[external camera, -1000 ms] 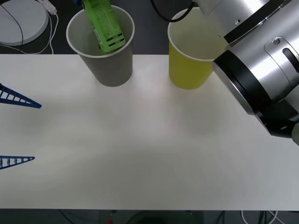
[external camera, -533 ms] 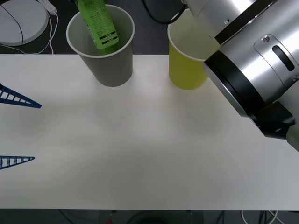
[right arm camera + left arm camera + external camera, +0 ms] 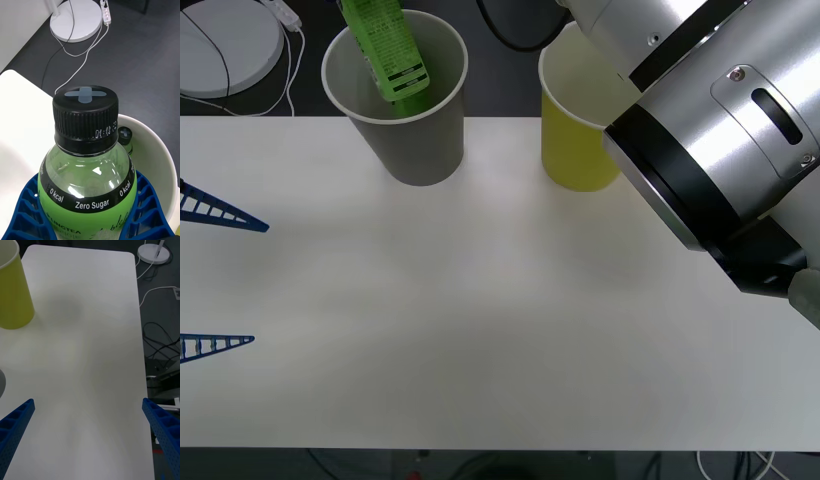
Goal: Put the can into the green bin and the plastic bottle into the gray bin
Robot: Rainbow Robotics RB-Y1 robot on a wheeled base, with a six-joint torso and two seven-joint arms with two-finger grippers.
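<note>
Glossy plastic bottle (image 3: 88,187), ribbed matt cap (image 3: 86,114), smooth matt white table (image 3: 480,300).

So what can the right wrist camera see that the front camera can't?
Right wrist view alone: the plastic bottle's black cap with its pale cross, a second capped bottle deeper in the bin, and the right tool's blue fingers shut on the bottle.

Front view alone: the green bin, the white table, and the open left tool at its left edge.

Both: the bottle held over the gray bin, and the white round base on the floor.
</note>
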